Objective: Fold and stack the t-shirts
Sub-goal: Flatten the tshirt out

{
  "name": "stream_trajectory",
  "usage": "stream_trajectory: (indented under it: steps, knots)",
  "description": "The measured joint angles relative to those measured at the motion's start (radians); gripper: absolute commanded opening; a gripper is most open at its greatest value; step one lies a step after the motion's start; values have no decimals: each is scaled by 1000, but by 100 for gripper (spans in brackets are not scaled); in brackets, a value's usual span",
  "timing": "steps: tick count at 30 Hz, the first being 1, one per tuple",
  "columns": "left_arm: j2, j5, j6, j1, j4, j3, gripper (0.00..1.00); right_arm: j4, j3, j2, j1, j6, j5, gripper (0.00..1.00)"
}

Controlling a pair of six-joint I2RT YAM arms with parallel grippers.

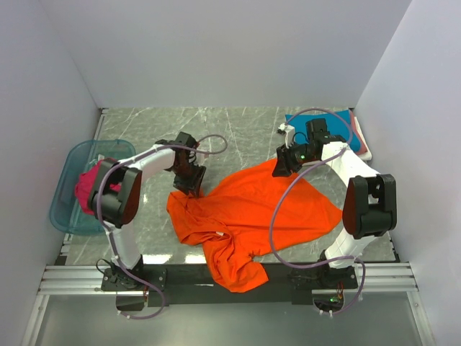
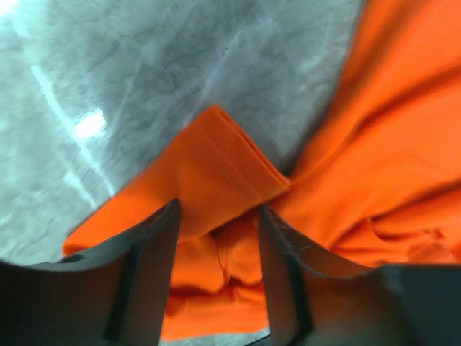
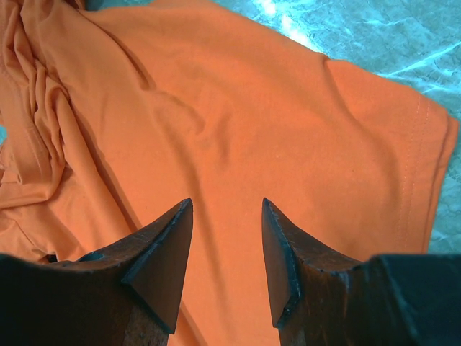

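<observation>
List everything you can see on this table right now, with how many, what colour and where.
orange t-shirt: one, bright orange, rumpled at table centre, reaching the near edge
magenta garment: one, magenta, bunched inside the tub
folded stack: one, teal blue on top with pale edges beneath, far right
tub: one, translucent blue, left side
table: one, grey marbled
left gripper: one, dark, open over the orange t-shirt's left edge
right gripper: one, dark, open above the orange t-shirt's right part
</observation>
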Motion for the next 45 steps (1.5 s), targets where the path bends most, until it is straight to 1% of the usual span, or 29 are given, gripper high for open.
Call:
stream_trajectory:
  steps: [2,3,4,6,8,9,10,12,15,21,27,31,33,34,35,38,42,45]
  knots:
    - [31,-27,-3,-14,2,0,42,0,0,0,0,-1,1,50]
    - [39,-41,-10,-20,-7,9,36,0,0,0,0,0,2,50]
    - [39,-54,-18,-23,-4,10,32,0,0,0,0,-1,2,50]
    - [40,-84,-32,-26,1,11,18,0,0,0,0,-1,9,50]
    - [40,-96,-50,-26,8,11,11,-1,0,0,0,-1,21,51]
    - [39,-96,-55,-26,13,10,3,-2,2,1,0,-2,33,51]
    - [35,-97,-63,-26,18,8,1,-6,7,3,0,-3,43,51]
    - [19,-95,-75,-26,41,-8,1,-29,44,24,5,-9,87,51]
    - [-20,-92,-92,-23,76,-39,0,-61,163,100,23,-19,177,51]
    - [-134,-94,-137,23,147,-124,0,-87,416,320,82,-16,372,51]
    - [-191,-95,-182,98,196,-187,0,-129,521,491,128,19,531,51]
    - [-191,-94,-204,120,214,-190,0,-161,563,550,142,36,592,50]
    - [-191,-93,-214,132,225,-190,0,-167,573,550,142,39,608,37]
    - [-190,-93,-219,136,228,-190,0,-172,577,552,142,42,613,29]
    - [-189,-94,-228,143,230,-187,0,-177,582,555,142,43,613,15]
    - [-178,-104,-246,161,233,-164,0,-194,595,565,142,50,602,0]
    - [-164,-163,-273,170,241,-111,0,-195,597,560,142,51,588,0]
    - [-202,-237,-291,171,252,-105,0,-186,592,518,142,51,588,0]
